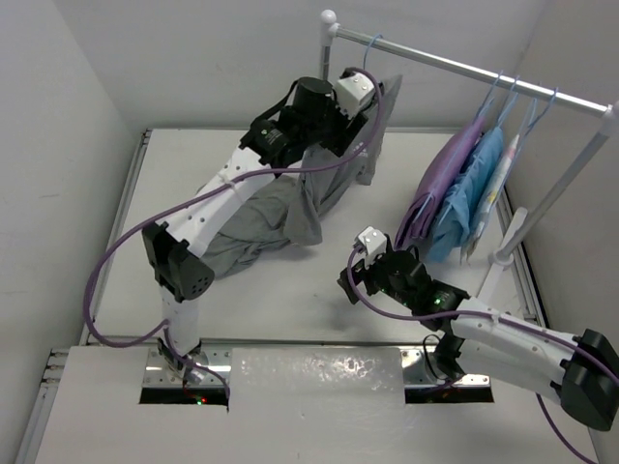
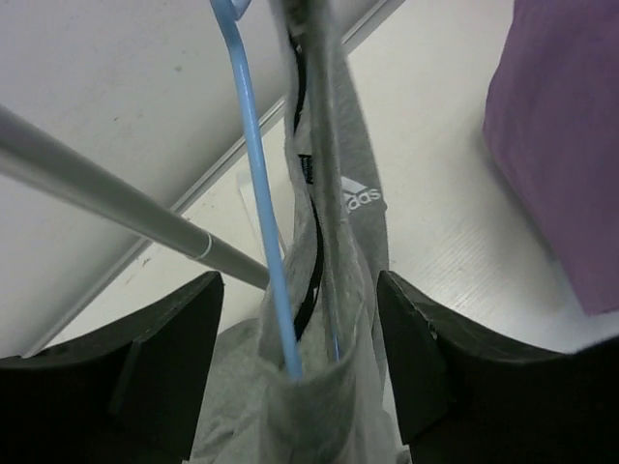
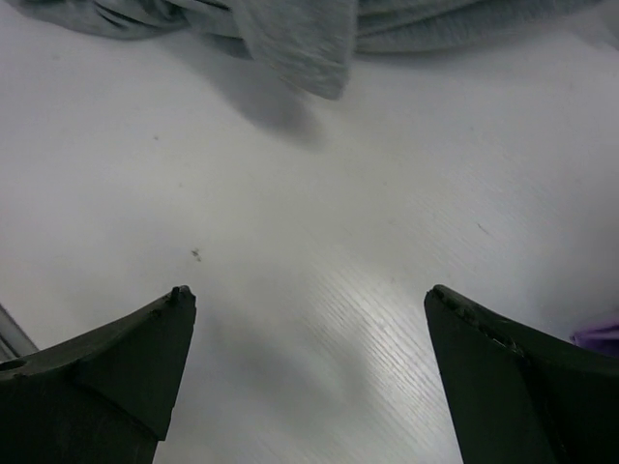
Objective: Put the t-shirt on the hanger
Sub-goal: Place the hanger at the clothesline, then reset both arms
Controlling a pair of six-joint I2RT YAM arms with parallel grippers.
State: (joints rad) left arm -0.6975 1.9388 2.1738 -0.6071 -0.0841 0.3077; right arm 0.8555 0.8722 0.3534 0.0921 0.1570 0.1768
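Note:
The grey t-shirt [image 1: 280,208] hangs from the rack's left end and trails down onto the table under the left arm. In the left wrist view its collar end [image 2: 334,222], with a small white logo [image 2: 361,196], is draped around the thin light-blue hanger [image 2: 253,164]. The hanger's hook [image 1: 372,43] is up at the rail. My left gripper [image 1: 372,92] is at the shirt's top, and its jaws [image 2: 298,290] stand wide apart on either side of the fabric and wire. My right gripper [image 1: 353,275] is open and empty low over the bare table [image 3: 308,293], with the shirt's hem [image 3: 290,39] ahead of it.
A white clothes rail [image 1: 464,68] runs across the back right on a post [image 1: 508,242]. A purple garment [image 1: 445,184] and a light-blue garment [image 1: 474,198] hang on it from blue hangers. The purple one also shows in the left wrist view [image 2: 561,145]. Walls stand to the left and at the back.

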